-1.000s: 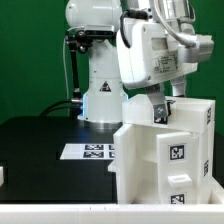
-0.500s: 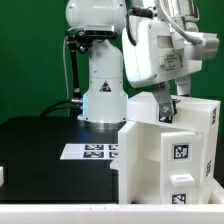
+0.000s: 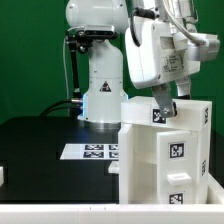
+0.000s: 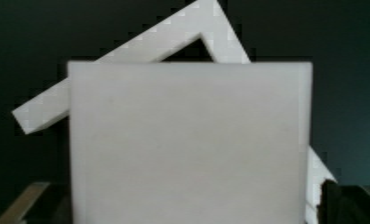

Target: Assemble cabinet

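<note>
White plastic fills your exterior view's right: the cabinet point(image 3: 165, 150) stands upright on the black bench point(image 3: 40, 140), close to the near edge and toward the near corner on the exterior view's right. You can see black-and-white square tags on its faces, one near the top of the face toward the exterior view's left and others down the face toward the camera.

Your gripper point(image 3: 168, 105) comes down from above onto the top of the cabinet. One grey finger point(image 3: 161, 103) slopes down against the upper edge, ending just beside the top tag. From this side you cannot tell how far apart the fingers stand, or whether they press a panel between them.

In the wrist view a broad white panel of the cabinet point(image 4: 191, 150) fills most of the picture, with an angled white edge rising behind it. The fingertips point(image 4: 31, 205) show only as dim shapes low at either side of that panel, so the panel lies between them. Whether they actually touch it is too dark to make out.

Behind the cabinet, toward the middle of the bench, the marker board point(image 3: 88, 151) lies flat, its right end in the exterior view hidden by the cabinet. The arm's white base point(image 3: 100, 80) stands at the far edge.
</note>
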